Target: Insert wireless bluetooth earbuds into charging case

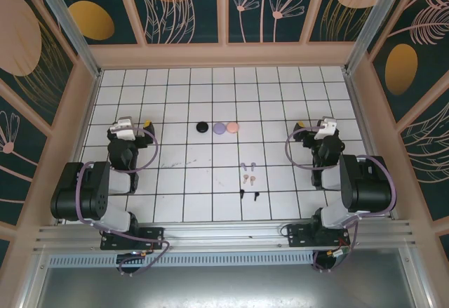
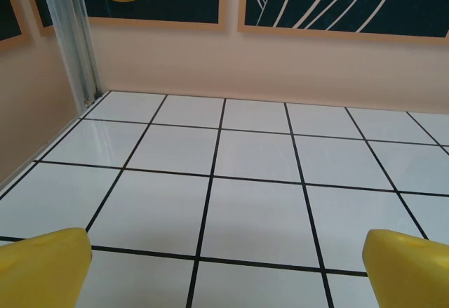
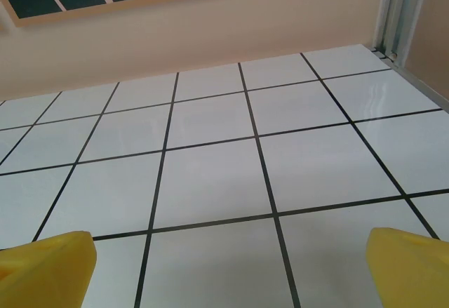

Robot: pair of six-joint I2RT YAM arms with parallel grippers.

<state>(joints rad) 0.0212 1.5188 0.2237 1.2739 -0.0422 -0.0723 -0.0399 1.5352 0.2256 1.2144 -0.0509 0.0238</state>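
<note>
Tiled table (image 1: 210, 90) fills the enclosure, white squares with dark lines. Left arm (image 1: 84, 192) and right arm (image 1: 365, 182) sit folded at its near corners. Left gripper (image 2: 224, 269) and right gripper (image 3: 224, 269) both stand spread wide over bare tiles, holding nothing. Mid-table lie the black case (image 1: 202, 127), lavender case (image 1: 219, 128) and pink case (image 1: 232, 126) in a row. Nearer, well apart from both grippers, lie the lavender earbuds (image 1: 245, 165), pink earbuds (image 1: 248, 179) and black earbuds (image 1: 248, 195), one pair behind another.
</note>
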